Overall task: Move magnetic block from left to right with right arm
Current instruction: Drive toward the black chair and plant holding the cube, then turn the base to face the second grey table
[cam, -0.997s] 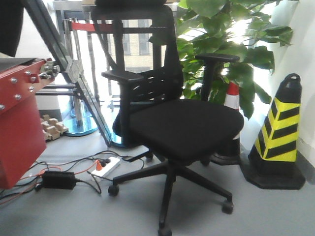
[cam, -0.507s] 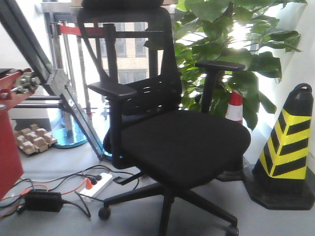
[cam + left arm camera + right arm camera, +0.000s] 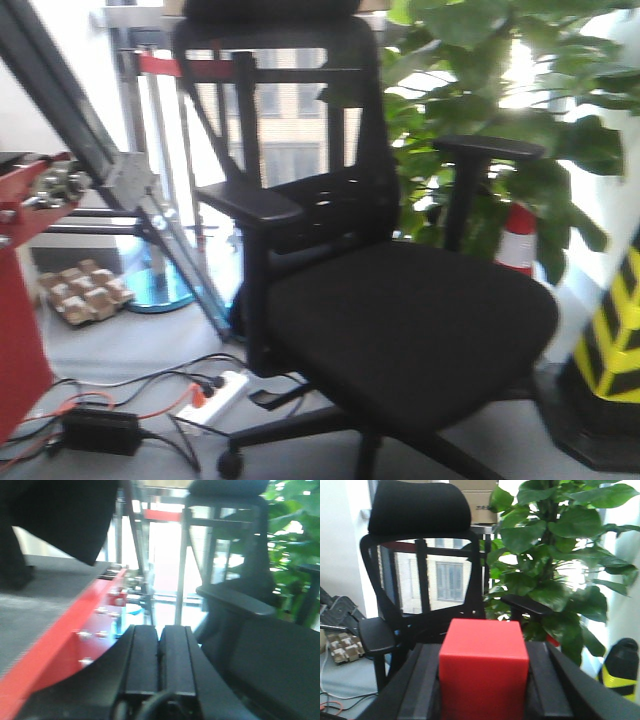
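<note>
One magnetic block (image 3: 483,667), a plain red cube, is seen in the right wrist view, gripped between the two black fingers (image 3: 422,680) of the right claw (image 3: 484,651), which is clenched on its sides. The block is held in the air in front of one black office chair (image 3: 420,555) and one leafy plant (image 3: 555,545). In the left wrist view the left claw (image 3: 160,652) is clenched with its two fingers pressed together and nothing between them.

In the front view one chair (image 3: 400,320), one yellow-and-black striped cone (image 3: 610,350), one red-and-white cone (image 3: 515,240), one white power strip (image 3: 215,395), one black adapter (image 3: 100,430) and a red frame (image 3: 20,330) are counted.

Compared with half a second ago, the chair is shown larger and further right, the striped cone is cut by the right edge, and the picture is blurred.
</note>
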